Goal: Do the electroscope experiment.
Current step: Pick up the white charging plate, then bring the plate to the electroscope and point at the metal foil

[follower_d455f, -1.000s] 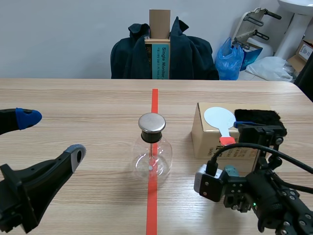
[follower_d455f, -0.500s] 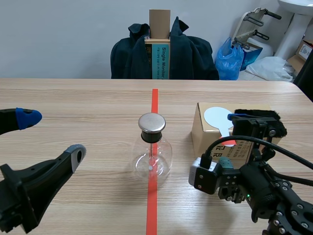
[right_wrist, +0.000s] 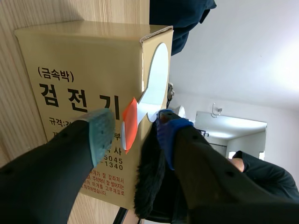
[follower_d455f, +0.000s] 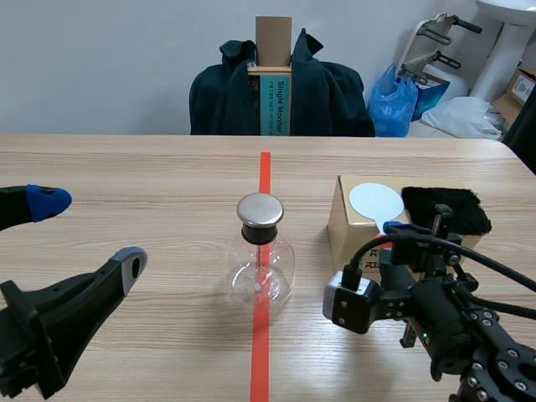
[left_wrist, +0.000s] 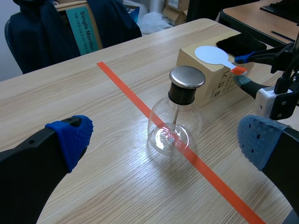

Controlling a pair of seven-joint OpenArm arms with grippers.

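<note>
Right end effector (right_wrist: 134,128), fingers apart, straddles the orange handle (right_wrist: 129,122) of the white paddle (right_wrist: 156,70) on the box (right_wrist: 70,65). Picking it up seems the step in hand; next, finish closing on the handle. Left end effector (follower_d455f: 88,230) hangs open, flask (left_wrist: 174,126) ahead.

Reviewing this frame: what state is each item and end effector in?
Flask: upright, metal cap on.
Paddle: lying flat on the box.
Fur cloth: lying on the box, beside the paddle.
Left end effector: open, holding nothing.
Right end effector: closing, fingers either side of the paddle's handle.
</note>
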